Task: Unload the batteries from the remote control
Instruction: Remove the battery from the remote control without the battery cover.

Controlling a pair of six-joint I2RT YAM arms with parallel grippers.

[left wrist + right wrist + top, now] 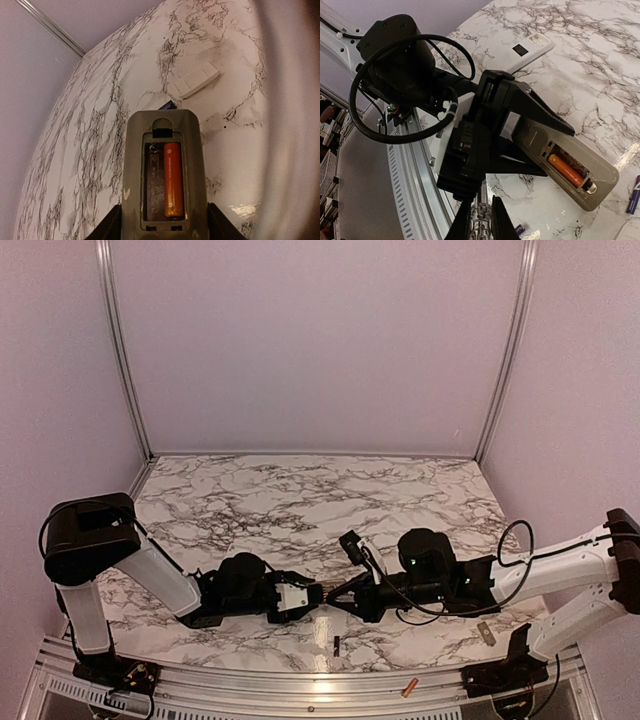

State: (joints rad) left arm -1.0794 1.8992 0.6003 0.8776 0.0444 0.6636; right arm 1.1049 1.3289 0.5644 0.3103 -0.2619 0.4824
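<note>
My left gripper [303, 596] is shut on a grey remote [132, 165], held just above the table with its back compartment open. One orange-red battery [173, 180] lies in the right slot, and the left slot is empty. It also shows in the right wrist view [566, 170]. My right gripper [328, 598] points at the remote's far end, its fingers nearly together with something thin between them [481, 212]. A dark battery [336, 645] lies on the table near the front. Another dark blue battery [634, 195] lies by the remote's tip. An orange battery [409, 687] rests on the front rail.
A flat white piece [196, 80] lies on the marble beyond the remote and also shows in the right wrist view [532, 50]. A small grey cover piece [486, 632] lies at the front right. The metal rail [300, 685] runs along the near edge.
</note>
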